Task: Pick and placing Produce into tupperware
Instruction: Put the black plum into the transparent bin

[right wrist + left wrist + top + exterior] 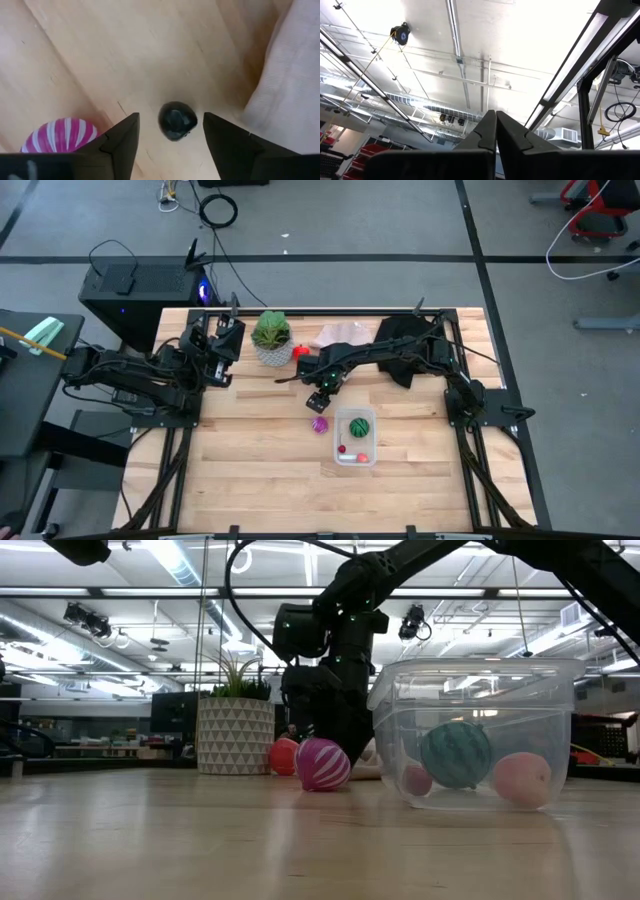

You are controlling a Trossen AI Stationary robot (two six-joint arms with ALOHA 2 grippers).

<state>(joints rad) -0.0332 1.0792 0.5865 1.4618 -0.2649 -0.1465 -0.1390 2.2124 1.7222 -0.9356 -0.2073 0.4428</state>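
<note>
A tiny near-black fruit [177, 121] lies on the wooden table. My right gripper [171, 121] hangs over it, pointing down and open, with one finger on each side and a gap to each. A purple-and-white striped ball [60, 136] lies close beside it [319, 424]. The clear tupperware [340, 464] stands just right of and nearer than that ball. It holds a green round fruit [455, 753], a peach-coloured one [522, 780] and a small dark-red one [415, 780]. A red fruit [301, 352] lies by the plant pot. My left gripper [496, 131] is shut and points up, at the table's far left.
A leafy plant in a white patterned pot [271, 338] stands at the back. A beige cloth [290, 85] lies close to my right gripper, and a black cloth [405, 345] lies at the back right. The near third of the table [260, 480] is bare wood.
</note>
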